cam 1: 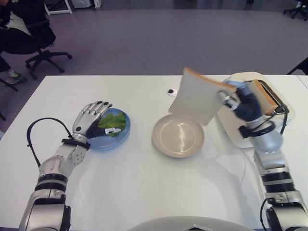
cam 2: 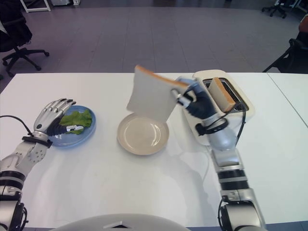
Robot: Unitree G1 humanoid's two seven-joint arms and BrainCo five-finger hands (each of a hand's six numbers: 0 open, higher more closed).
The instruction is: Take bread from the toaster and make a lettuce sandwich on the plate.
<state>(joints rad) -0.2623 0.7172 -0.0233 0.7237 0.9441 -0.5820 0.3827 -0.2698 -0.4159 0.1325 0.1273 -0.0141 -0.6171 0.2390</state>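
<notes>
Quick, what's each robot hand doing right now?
Left robot hand: open, over the lettuce, holding nothing.
Right robot hand: closed, holding a bread slice.

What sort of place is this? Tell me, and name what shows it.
Probably an office or lab, not a home kitchen: rolling office chairs on a wide grey floor, and a toaster staged on a plain white table.

- white table (cam 1: 144,183) taking up most of the view
- tiny round black-and-white thing (cam 1: 171,92) sitting on it, towards the far edge
- black office chair (cam 1: 43,43) on the grey floor (cam 1: 168,38) back left
</notes>
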